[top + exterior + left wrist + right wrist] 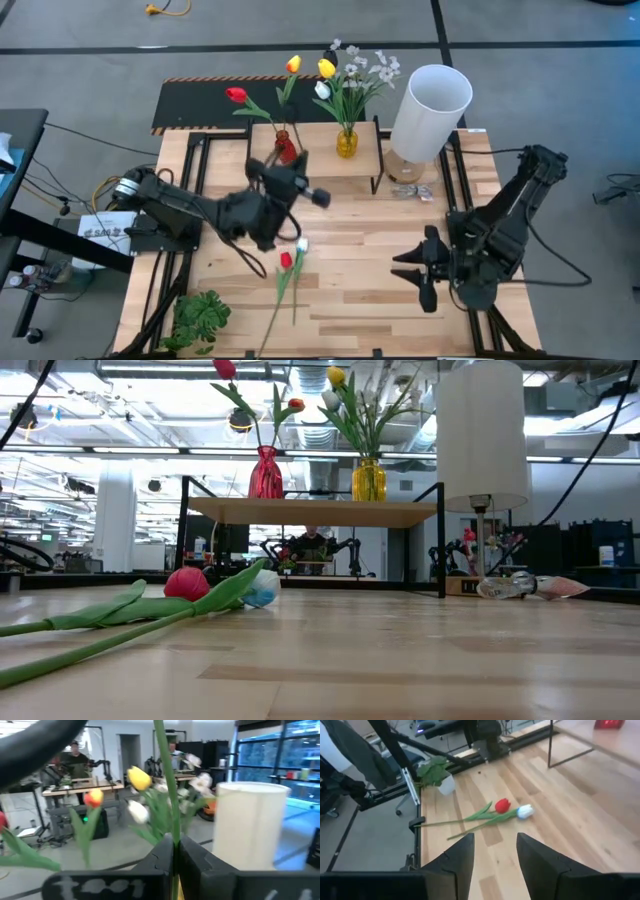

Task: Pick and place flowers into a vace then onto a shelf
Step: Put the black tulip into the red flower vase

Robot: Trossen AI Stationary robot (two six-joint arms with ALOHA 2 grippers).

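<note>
My left gripper [303,187] [175,854] hovers over the table in front of the shelf [320,160], shut on a flower's green stem [167,780]; its head is out of the wrist view. On the shelf a red vase [285,150] holds a red and an orange tulip. A yellow vase [346,143] holds tulips and white blossoms. A red tulip [286,260] [502,805] and a white tulip [302,244] [525,811] lie flat on the table. My right gripper [422,270] [495,865] stands open to their right, above the table, touching nothing. My left gripper pinches the green stem [172,827] between its two shut fingers [161,857], which come at it level and lie across it. The stem rises upright above the fingers, clear of the table. How far it reaches below them is hidden by the gripper.
A lamp with a white shade [430,110] stands at the shelf's right end, with a crumpled wrapper [410,191] beside its foot. A leafy green plant in a white pot is at the near left corner. A black panel with a striped edge [220,100] lies behind the shelf.
</note>
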